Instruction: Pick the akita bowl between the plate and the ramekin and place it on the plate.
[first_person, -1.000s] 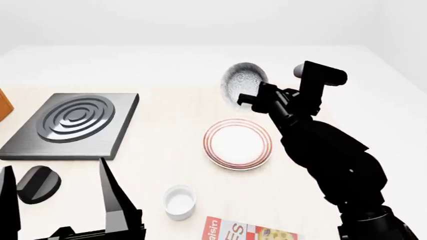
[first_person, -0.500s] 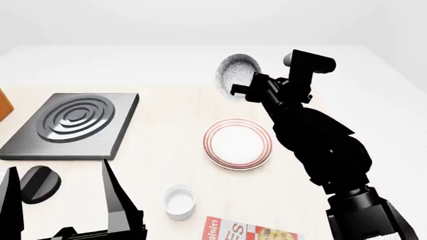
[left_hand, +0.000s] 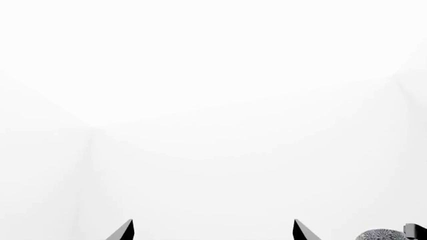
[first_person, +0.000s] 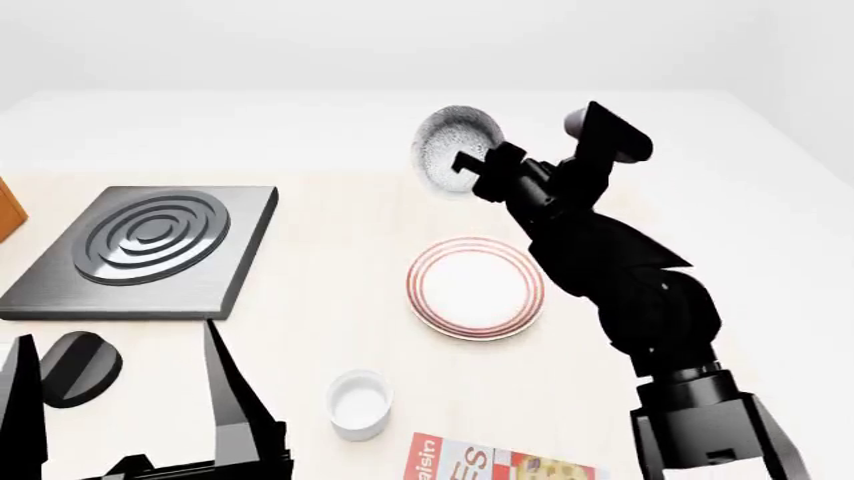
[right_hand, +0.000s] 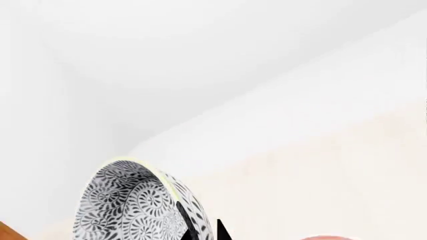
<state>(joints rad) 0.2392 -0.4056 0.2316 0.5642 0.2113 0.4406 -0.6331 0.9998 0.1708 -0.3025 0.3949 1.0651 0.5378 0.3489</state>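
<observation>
The black right gripper (first_person: 470, 168) is clamped on the rim of the small round akita bowl (first_person: 451, 144), grey-speckled with a whitish speckled inside, and holds it tipped on edge in the air, its opening turned toward the head camera. In the right wrist view the bowl (right_hand: 137, 207) stands tilted beside a dark fingertip (right_hand: 222, 232), its black-and-white swirl pattern and pale rim showing — the finger sits right against its wall. The flat round white plate with thin red rings (first_person: 475, 287) lies on the pale wooden table (first_person: 334, 300), below the gripper and nearer the robot, well apart from the lifted bowl. Farther toward the robot from the gripper, past the plate, stands the small plain white straight-sided ramekin (first_person: 359, 402), upright, and just beside it a printed box (first_person: 487, 465) lies at the table's near edge. Off to the gripper's left side sits a dark grey square slab with raised concentric rings (first_person: 150, 245), and nearer the robot than that a small black disc-shaped object (first_person: 78, 368). The left gripper (first_person: 120, 400) hangs low at the near left, well apart from the bowl, its two black fingers spread wide with nothing between them — the left wrist view shows only their tips (left_hand: 123, 231) against white.
</observation>
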